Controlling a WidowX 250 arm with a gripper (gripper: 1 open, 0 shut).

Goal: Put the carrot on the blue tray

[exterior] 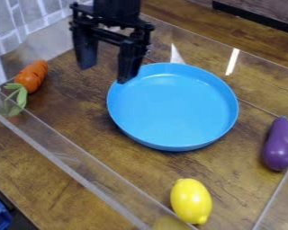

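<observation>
Carrot [32,75] lay at the counter's [75,117] left edge, well apart from the blue tray [173,106], while the hand [107,61] hung above with fingers apart, holding nothing, apparently ready to reach.

Yellow lemon [191,200] near front, purple eggplant [277,144] far right — wooden table [75,121]

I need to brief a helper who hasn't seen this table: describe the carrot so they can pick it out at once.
Start from the big round blue tray in the middle of the wooden table. Look past the black gripper at the tray's upper left rim to the table's far left edge, where the carrot lies alone. It is the only orange thing, with a pale green top; the lemon is yellow, the eggplant purple.
</observation>
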